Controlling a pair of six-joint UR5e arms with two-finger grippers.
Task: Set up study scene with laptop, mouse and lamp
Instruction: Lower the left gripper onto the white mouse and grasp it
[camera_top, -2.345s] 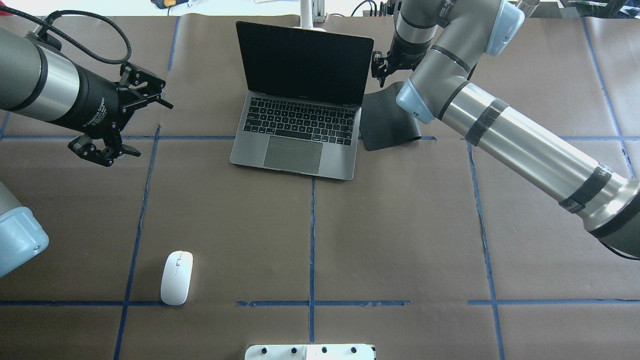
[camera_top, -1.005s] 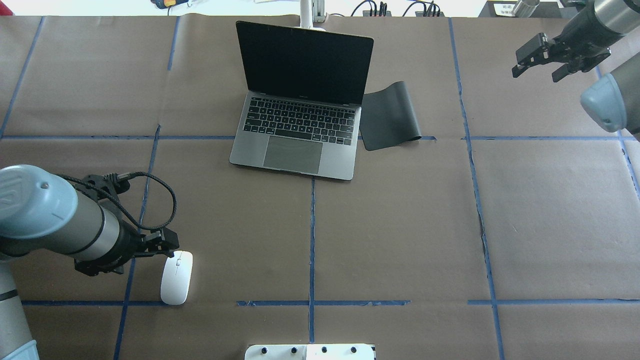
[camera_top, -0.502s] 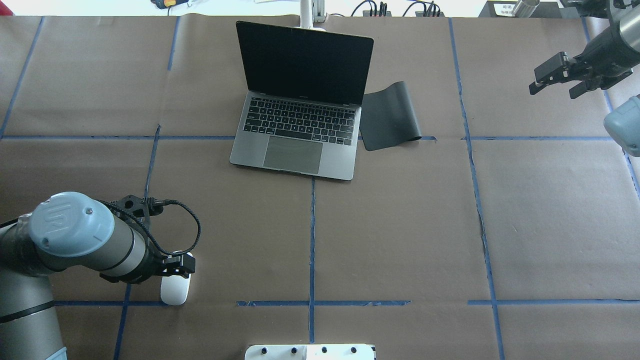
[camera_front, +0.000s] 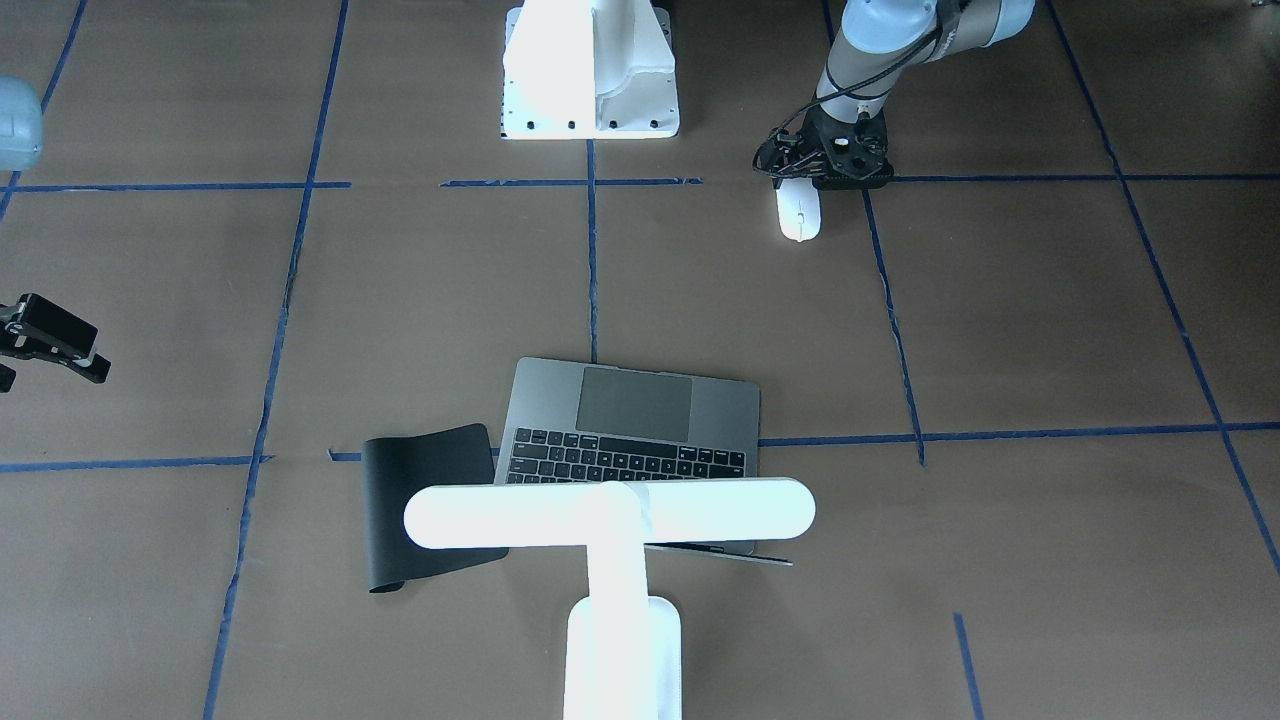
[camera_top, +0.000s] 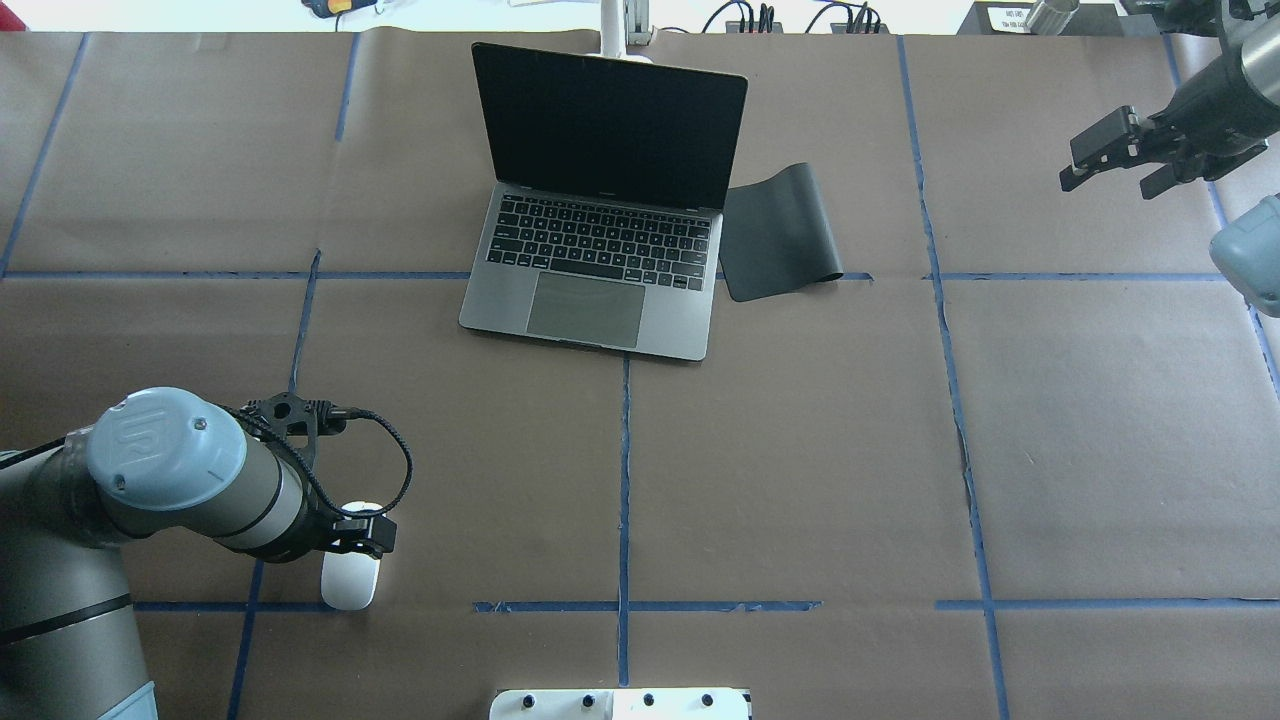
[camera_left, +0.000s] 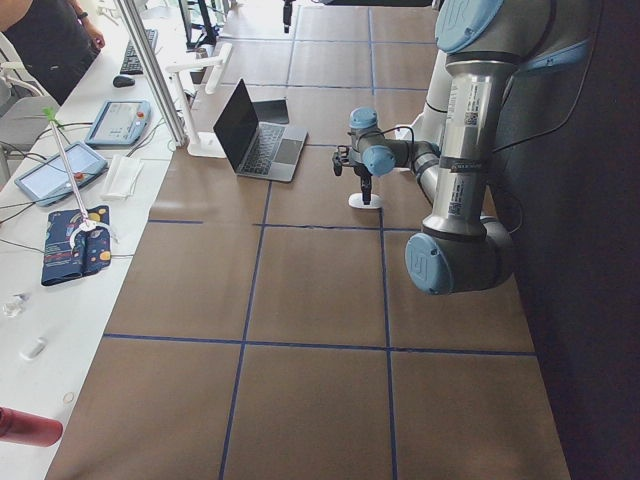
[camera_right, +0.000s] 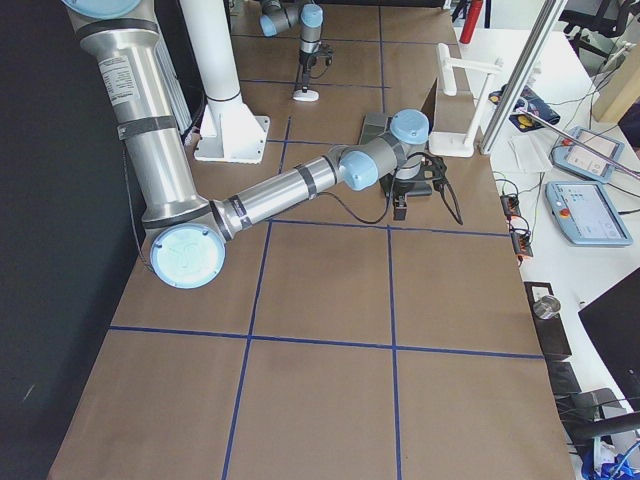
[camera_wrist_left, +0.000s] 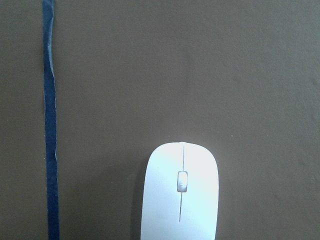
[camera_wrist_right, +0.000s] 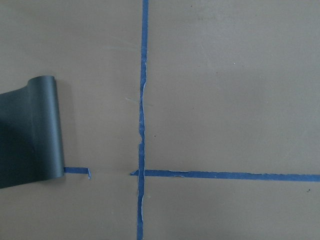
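Hovering left hand (camera_top: 365, 532) over mouse (camera_top: 347, 590), laptop (camera_top: 600, 270) open

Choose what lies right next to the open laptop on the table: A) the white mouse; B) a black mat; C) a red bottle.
B: the black mat lies beside the laptop, while the mouse sits far from it, under the left end effector.

The left arm (camera_top: 170, 480) comes in low and folded at the elbow. Its wrist turns the left gripper (camera_top: 365, 530) straight down, and its fingers are wide open. The right arm (camera_top: 1245, 80) shows only at the far right edge, with the right gripper (camera_top: 1108, 183) raised and its fingers apart.
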